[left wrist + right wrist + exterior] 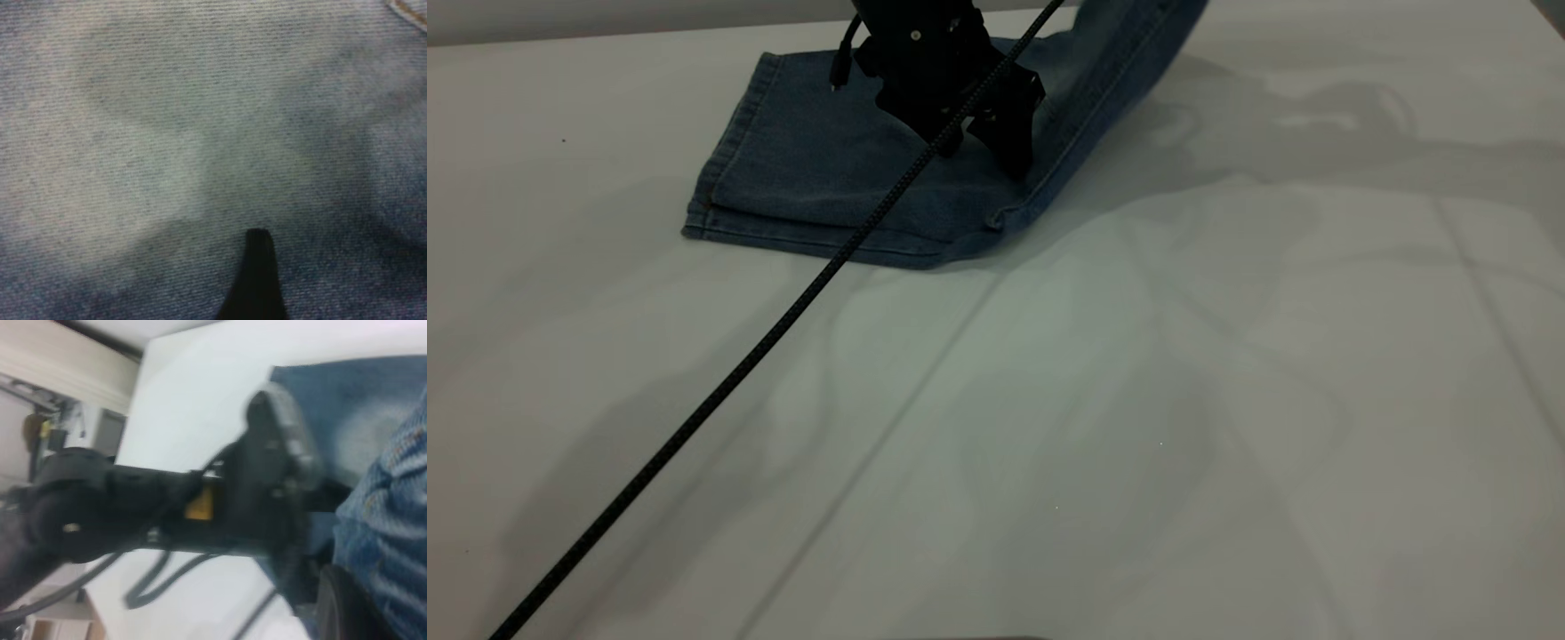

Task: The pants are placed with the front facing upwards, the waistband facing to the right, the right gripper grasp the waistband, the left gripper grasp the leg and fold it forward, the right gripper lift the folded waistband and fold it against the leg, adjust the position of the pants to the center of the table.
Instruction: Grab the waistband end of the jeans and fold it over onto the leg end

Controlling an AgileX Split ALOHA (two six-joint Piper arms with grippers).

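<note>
**Second fold under way: waist end raised over the legs**

Nearest the exterior camera, bare table (1138, 427) is lying open, crossed only by a black braided cable (720, 391) running up toward the left arm.

Beyond it, toward the far edge and left of centre, the pants (809, 178) are lying already doubled, hem edges stacked at the left. Their right side is curling up off the table and rising out of frame at the top.

The left gripper (983, 138) is standing on the flat denim, tips down, just beside the rising crease. Its fingers are standing wide apart with no cloth between them, so it is pinning rather than grasping. In the left wrist view one dark fingertip (257, 280) is touching the faded denim.

The right gripper is out of the exterior frame. In the right wrist view only a dark rounded part of it is showing at the edge, beside gathered waistband (390, 513) hanging close to the lens. Its fingers are very likely clamped on that cloth, as the raised flap suggests.

Judgement: the waistband-to-leg fold is in hand, roughly past the midpoint of the task.

Next move likely calls for:
- left gripper clearing off the leg panel, since it is sitting in the flap's path
- waist end being carried over leftward and laid flat on the legs
- then shifting the bundle toward table centre, as it is sitting far back.
</note>
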